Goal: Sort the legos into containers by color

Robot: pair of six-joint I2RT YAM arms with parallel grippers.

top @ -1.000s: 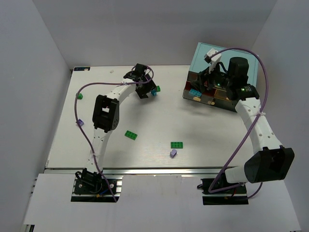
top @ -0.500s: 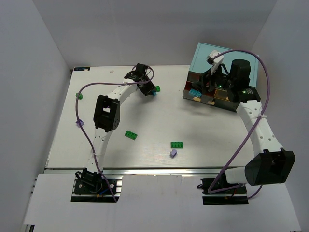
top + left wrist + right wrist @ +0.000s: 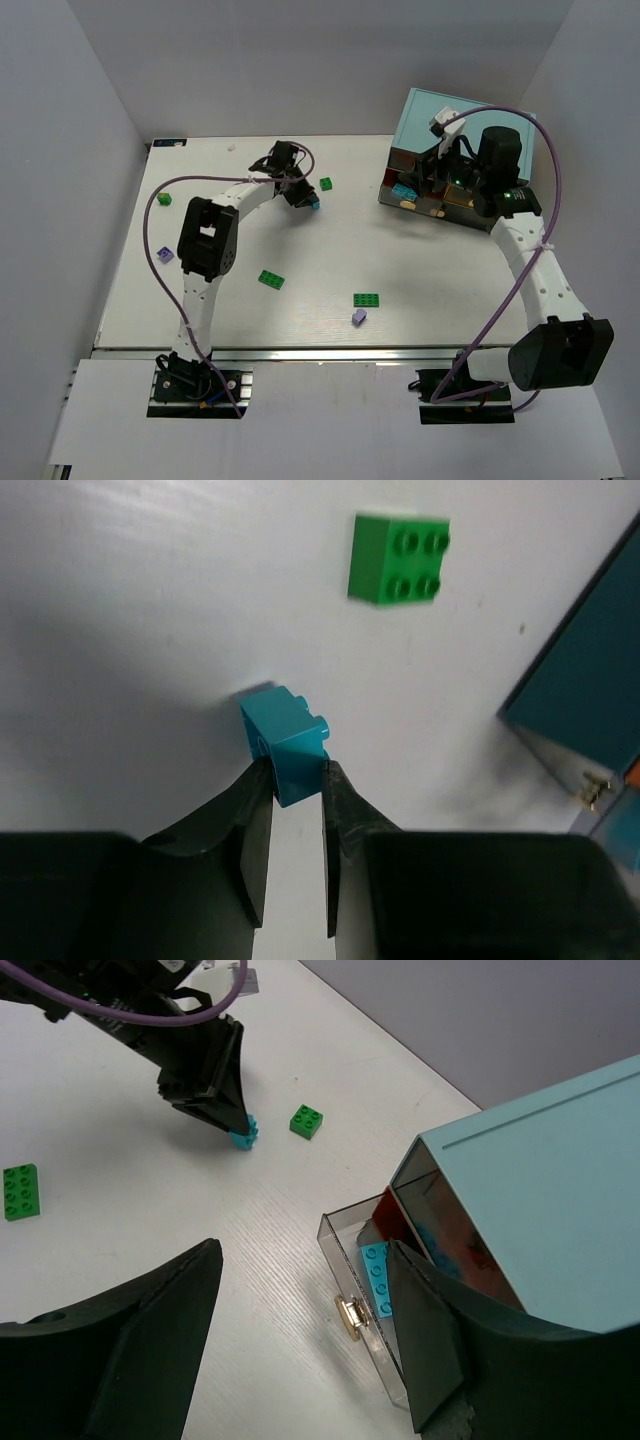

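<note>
White tabletop (image 3: 420, 270) boxed in by grey walls. The left gripper (image 3: 295, 770) is clamped on a cyan brick (image 3: 285, 742) at the far middle, well apart from the teal cabinet (image 3: 432, 108); lifted or not, cannot tell. The right gripper (image 3: 303, 1250) hovers above the open drawer (image 3: 336, 1250), jaws wide apart, nothing held. Judged partway: a cyan piece (image 3: 378, 1275) lies in that drawer, red pieces (image 3: 393, 1212) in the neighbouring one; four green bricks (image 3: 271, 279) and two lavender bricks (image 3: 358, 317) lie loose. The left wrist view best shows the pinch, the right wrist view the drawer contents, only the top view the whole scatter.
</note>
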